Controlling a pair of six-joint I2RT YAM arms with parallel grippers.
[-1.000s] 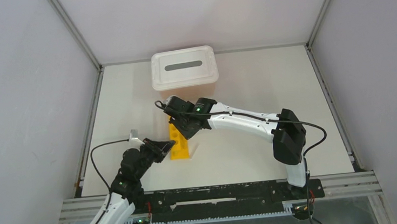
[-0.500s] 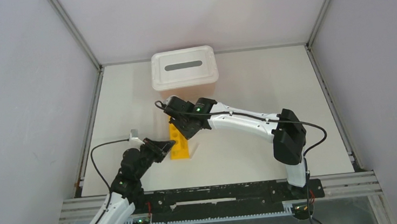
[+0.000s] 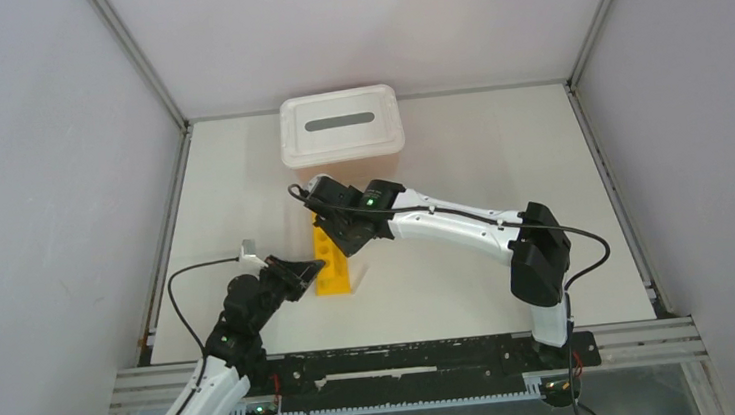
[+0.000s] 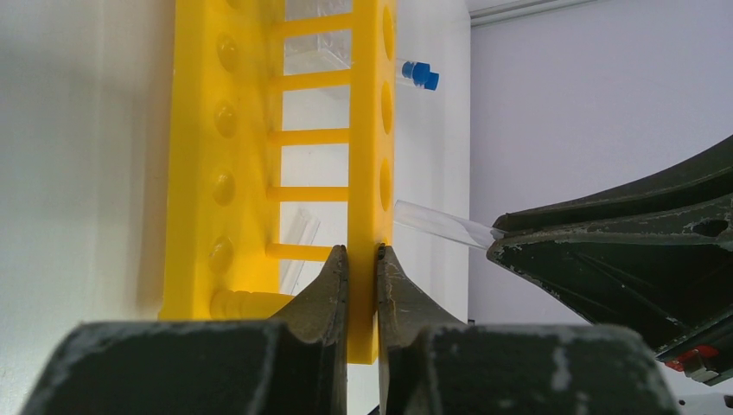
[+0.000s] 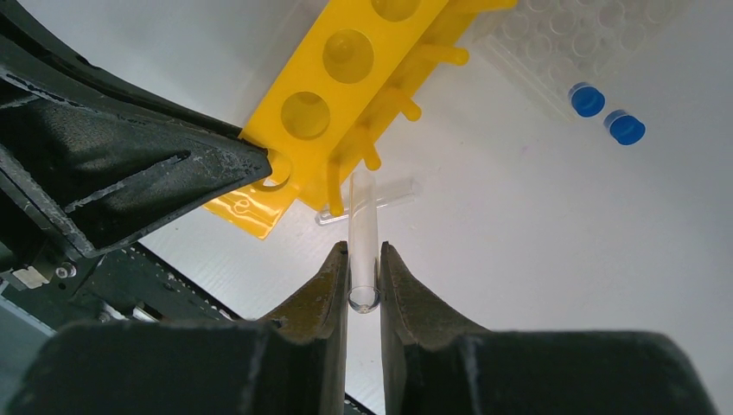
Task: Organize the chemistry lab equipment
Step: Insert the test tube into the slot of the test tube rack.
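Left pincer (image 4: 361, 255) is clamped on the holed plate of the yellow rack (image 4: 367, 130), at its edge near the end. Right pincer (image 5: 364, 255), its arm stretched leftward, is pinched on a clear tube (image 5: 364, 216) beside the rack. Blue-capped tubes (image 5: 588, 99) are shown only by the wrist views.

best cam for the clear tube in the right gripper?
Right wrist: the thin clear glass tube sits clamped in the right gripper, most of it visible. Left wrist shows only part; top external hides it.

2 racks (image 5: 327, 85) (image 5: 562, 35), 2 blue-cap tubes (image 5: 587, 99) (image 5: 624, 128), 2 glass tubes (image 5: 363, 225) (image 5: 398, 190).
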